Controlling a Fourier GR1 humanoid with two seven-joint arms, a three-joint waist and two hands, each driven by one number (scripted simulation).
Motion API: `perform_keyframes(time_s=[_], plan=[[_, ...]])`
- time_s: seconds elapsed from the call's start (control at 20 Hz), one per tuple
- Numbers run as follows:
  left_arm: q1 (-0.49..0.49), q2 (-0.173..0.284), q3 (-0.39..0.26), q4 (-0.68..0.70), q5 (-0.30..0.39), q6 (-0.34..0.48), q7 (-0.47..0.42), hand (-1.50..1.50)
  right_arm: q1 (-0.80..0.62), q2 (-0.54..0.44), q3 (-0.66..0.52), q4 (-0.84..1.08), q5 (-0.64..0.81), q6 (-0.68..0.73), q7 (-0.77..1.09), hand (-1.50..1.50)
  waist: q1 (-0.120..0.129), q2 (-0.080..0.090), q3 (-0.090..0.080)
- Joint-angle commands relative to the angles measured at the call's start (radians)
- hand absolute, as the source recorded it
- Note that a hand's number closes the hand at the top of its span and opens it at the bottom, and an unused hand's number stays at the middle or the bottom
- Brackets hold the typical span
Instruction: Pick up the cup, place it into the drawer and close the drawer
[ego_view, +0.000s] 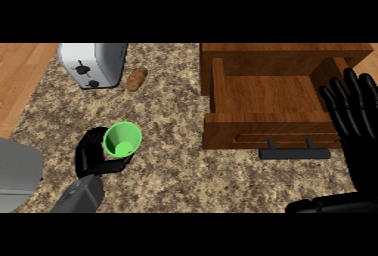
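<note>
In the lower left of the frame the left hand (94, 156) is curling its fingers round the green cup (122, 138), which is tilting so that its open mouth is facing up toward the camera; the fingers are wrapping the outer wall from the left and below, and part of that wall is hidden behind them. The cup is sitting over the speckled desk (170, 165), well apart from the open wooden drawer (269, 95) in the upper right, whose dark handle (294, 152) is jutting toward the lower edge. The cup is looking like a light, stiff, thin-walled thing with a smooth and probably slippery surface, tapering toward the base, so taking it round the middle of the wall, as the hand is doing, seems sounder than pinching the rim; whether it is resting on the desk or already lifting off cannot be told. At the right edge the right hand (353, 115) is resting open, fingers straight and pointing up, overlapping the drawer's right side and holding nothing. A toaster (94, 64) and a brown potato-like lump (136, 79) are lying in the upper left, clear of the path to the drawer.
</note>
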Motion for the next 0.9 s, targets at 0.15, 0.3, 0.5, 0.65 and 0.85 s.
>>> perform_keyframes(time_s=[0.15,0.3,0.5,0.65,0.85], plan=[[0.098,0.008,-0.089,-0.179,-0.034,-0.126,0.011,1.5,0.026,-0.004,-0.027,0.038,-0.017,0.023,-0.047,-1.5,0.016,-0.006,0.002],[0.078,0.029,-0.086,-0.26,-0.009,-0.142,0.047,1.5,-0.012,-0.024,-0.04,0.025,-0.024,0.006,0.023,-1.5,0.018,-0.007,0.002],[0.08,0.023,-0.132,-0.391,-0.006,-0.163,0.118,1.5,0.032,-0.005,-0.026,0.029,0.004,0.017,-0.052,-1.5,0.015,-0.006,0.002],[0.166,0.014,-0.202,-0.611,-0.013,-0.136,0.25,1.5,0.047,0.004,-0.023,0.027,0.009,0.008,-0.045,-1.5,0.029,-0.011,0.003],[0.14,-0.021,-0.241,-0.798,0.013,-0.081,0.408,1.5,-0.058,0.016,0.004,0.1,0.057,-0.032,-0.023,-1.5,0.025,-0.006,0.002]])
